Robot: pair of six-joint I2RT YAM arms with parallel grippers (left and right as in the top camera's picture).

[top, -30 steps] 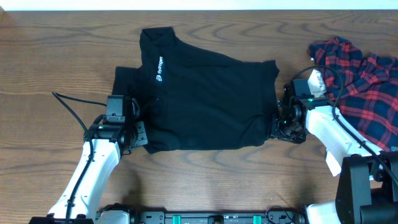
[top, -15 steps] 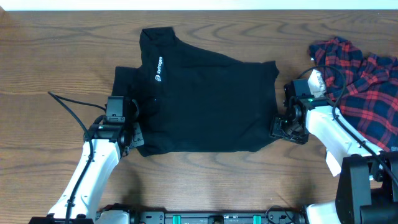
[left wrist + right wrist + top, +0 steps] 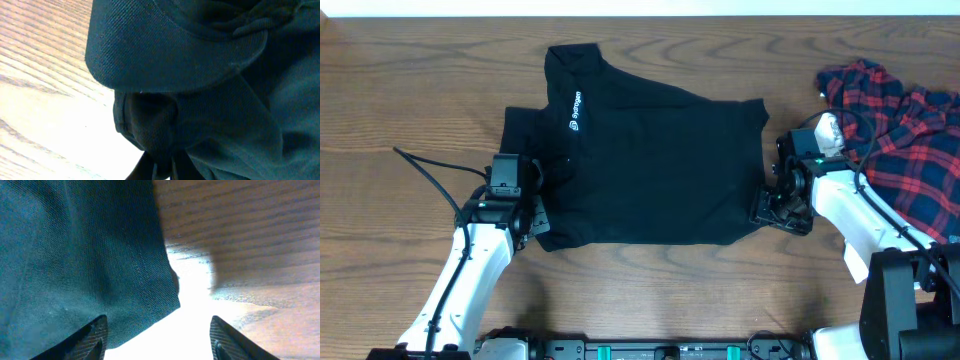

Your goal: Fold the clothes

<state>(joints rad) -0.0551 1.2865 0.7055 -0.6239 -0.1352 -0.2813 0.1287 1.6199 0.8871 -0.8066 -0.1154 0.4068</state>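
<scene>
Your left hand [image 3: 530, 216] is clenched on a bunched corner of the black collared shirt [image 3: 650, 170] with the small white chest logo. The shirt is spread flat at the middle of the wooden table [image 3: 410, 90]. Your right hand [image 3: 157, 326] is released, its fingers wide apart at the shirt's right hem. The red-and-navy plaid garment [image 3: 910, 140] lies crumpled at the table's right edge.

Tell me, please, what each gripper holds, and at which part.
The left gripper pinches the black shirt at its lower-left corner; the right gripper is open, holding nothing.
</scene>
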